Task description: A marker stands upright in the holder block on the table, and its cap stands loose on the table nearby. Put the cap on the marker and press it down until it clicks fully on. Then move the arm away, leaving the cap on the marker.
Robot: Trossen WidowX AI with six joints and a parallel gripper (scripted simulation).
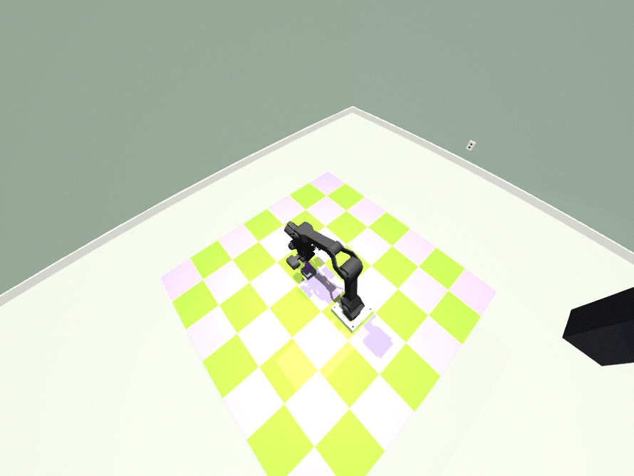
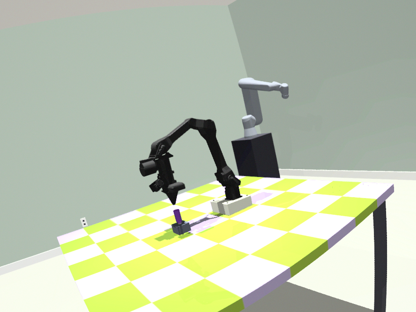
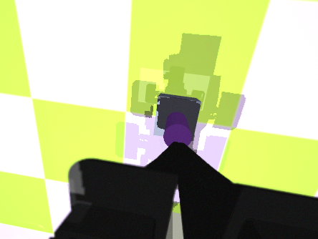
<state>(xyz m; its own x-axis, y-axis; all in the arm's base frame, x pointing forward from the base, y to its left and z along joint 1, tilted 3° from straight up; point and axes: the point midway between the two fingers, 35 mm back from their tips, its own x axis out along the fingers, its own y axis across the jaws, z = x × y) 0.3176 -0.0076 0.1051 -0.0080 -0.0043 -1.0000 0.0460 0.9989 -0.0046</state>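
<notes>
A purple cap [image 2: 177, 216] [image 3: 177, 131] sits on the marker, which stands upright in the dark grey holder block [image 2: 181, 228] [image 3: 177, 105] [image 1: 308, 273] on the checkered table [image 2: 302, 215]. The marker's body is hidden under the cap. My gripper [image 2: 173, 202] [image 3: 175, 144] [image 1: 305, 262] is shut with nothing between its fingers. Its tips meet in a point a short way straight above the cap's top and do not touch it.
The arm's white base plate [image 2: 232, 204] [image 1: 351, 316] stands behind and to the right of the holder block. A grey second arm [image 2: 255, 100] on a black pedestal [image 2: 256, 156] [image 1: 604, 328] stands off the table's far side.
</notes>
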